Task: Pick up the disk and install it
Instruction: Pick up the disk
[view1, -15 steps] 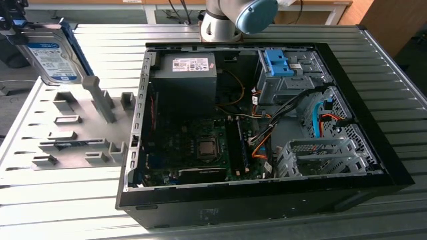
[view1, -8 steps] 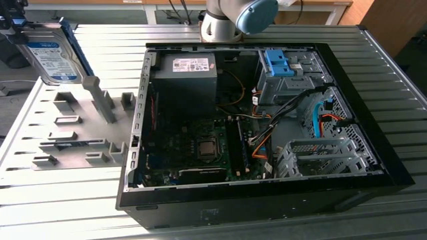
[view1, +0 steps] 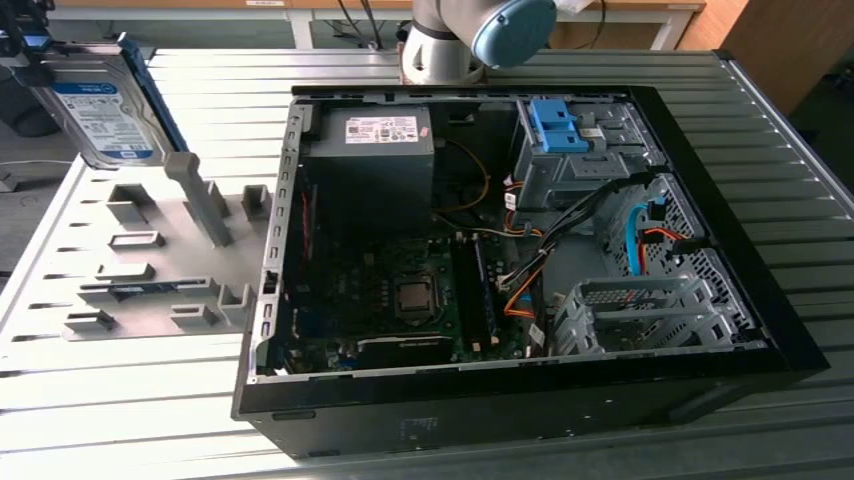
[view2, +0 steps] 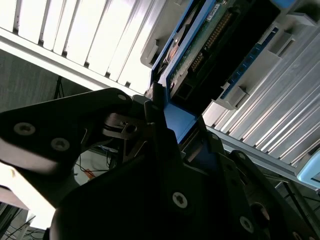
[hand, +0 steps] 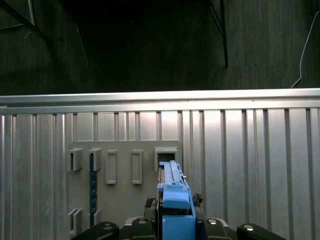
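The gripper is clamped on the disk, its black fingers pressed against the blue rail at one end. In the exterior view the disk hangs label-side out at the far left, above the far corner of a grey fixture plate and apart from it. In the first wrist view the disk shows edge-on over that plate, with an empty holder just past its end and a thin blue strip standing in another holder nearby.

An open computer case lies on the slatted tabletop, to the exterior view's right of the plate. Inside it are a grey box with a white sticker, a bare blue bracket on the far drive cage, a loose tangle of cables and a second metal cage nearer the front. The arm rises behind the case.
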